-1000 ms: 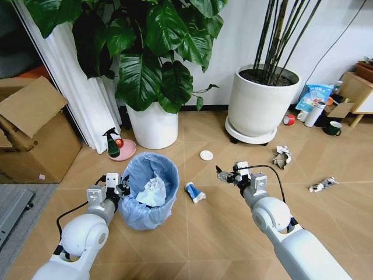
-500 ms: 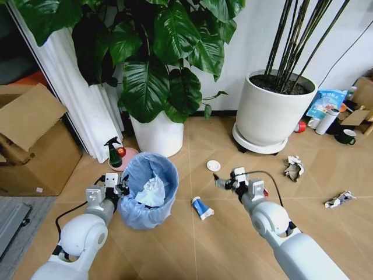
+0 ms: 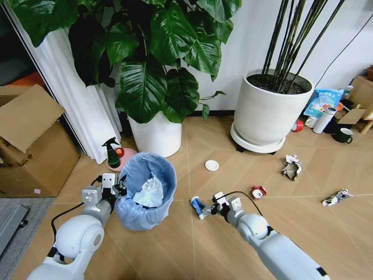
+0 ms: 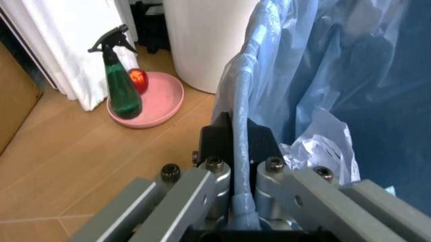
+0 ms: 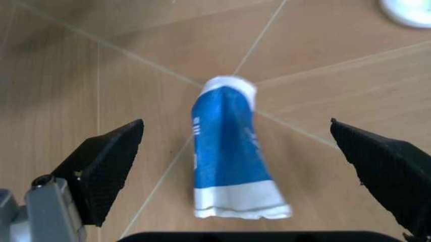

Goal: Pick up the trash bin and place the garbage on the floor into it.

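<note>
I'm seeing a green spray bottle (image 3: 111,153) standing on a pink dish (image 3: 125,155), two white plant pots (image 3: 155,133) (image 3: 268,112) behind, a cardboard box (image 3: 32,146) sitting left.

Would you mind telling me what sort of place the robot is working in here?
Probably an office or lab corner set up as a test space: large potted plants in white pots, cardboard boxes at the side, and litter strewn over the chevron wood floor.

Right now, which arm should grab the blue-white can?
Right. The right gripper is open with its fingers either side of the blue-white can on the floor. The left gripper is shut on the trash bin rim.
</note>
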Available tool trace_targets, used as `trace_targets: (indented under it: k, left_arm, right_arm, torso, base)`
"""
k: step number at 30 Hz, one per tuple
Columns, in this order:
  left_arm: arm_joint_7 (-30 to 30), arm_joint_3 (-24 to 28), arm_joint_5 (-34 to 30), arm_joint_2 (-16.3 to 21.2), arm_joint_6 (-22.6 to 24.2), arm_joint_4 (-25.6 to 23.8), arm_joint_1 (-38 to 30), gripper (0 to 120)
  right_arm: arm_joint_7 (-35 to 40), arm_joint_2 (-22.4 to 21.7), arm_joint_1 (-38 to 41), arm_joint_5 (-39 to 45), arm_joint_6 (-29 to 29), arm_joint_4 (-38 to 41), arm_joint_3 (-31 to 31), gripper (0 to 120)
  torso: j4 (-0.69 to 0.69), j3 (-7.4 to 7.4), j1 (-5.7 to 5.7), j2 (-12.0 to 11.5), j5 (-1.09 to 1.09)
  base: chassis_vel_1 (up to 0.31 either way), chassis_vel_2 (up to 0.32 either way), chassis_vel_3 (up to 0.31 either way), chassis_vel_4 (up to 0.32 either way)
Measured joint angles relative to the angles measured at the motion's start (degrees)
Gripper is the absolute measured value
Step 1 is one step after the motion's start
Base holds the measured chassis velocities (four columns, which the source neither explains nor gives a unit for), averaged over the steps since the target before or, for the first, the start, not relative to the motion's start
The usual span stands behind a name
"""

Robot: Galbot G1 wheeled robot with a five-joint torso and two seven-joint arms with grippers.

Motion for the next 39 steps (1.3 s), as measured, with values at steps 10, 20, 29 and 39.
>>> trace_targets:
  k: [10,20,29,39]
  left_arm:
    - [-0.1,0.0,-0.7,0.6,0.0,0.3,-0.6,0]
    - [-0.1,0.2,-0.9,0.8,0.0,0.7,-1.3,0]
    - [-0.1,0.2,-1.1,0.9,0.0,0.9,-1.6,0]
    - [0.0,0.3,-1.1,0.8,0.0,0.9,-1.6,0]
  right_arm:
    - [-1.6,5.6,2.7,-3.1,2.4,-10.2,-0.5,97]
    - [-2.3,8.3,4.2,-4.9,4.2,-15.4,0.5,67]
    - [-2.3,9.5,4.5,-6.3,5.2,-17.5,1.5,32]
    - [-0.3,9.5,3.3,-5.5,5.1,-14.6,4.4,7]
  torso:
    - [-0.01,0.00,0.00,0.0,0.00]
    - [-0.01,0.00,0.00,0.0,0.00]
    - [-0.01,0.00,0.00,0.0,-0.01]
    - [-0.01,0.01,0.00,0.0,0.01]
  base:
    - [0.000,0.000,0.000,0.000]
    - [0.000,0.000,0.000,0.000]
    - [0.000,0.000,0.000,0.000]
    - [0.000,0.000,0.000,0.000]
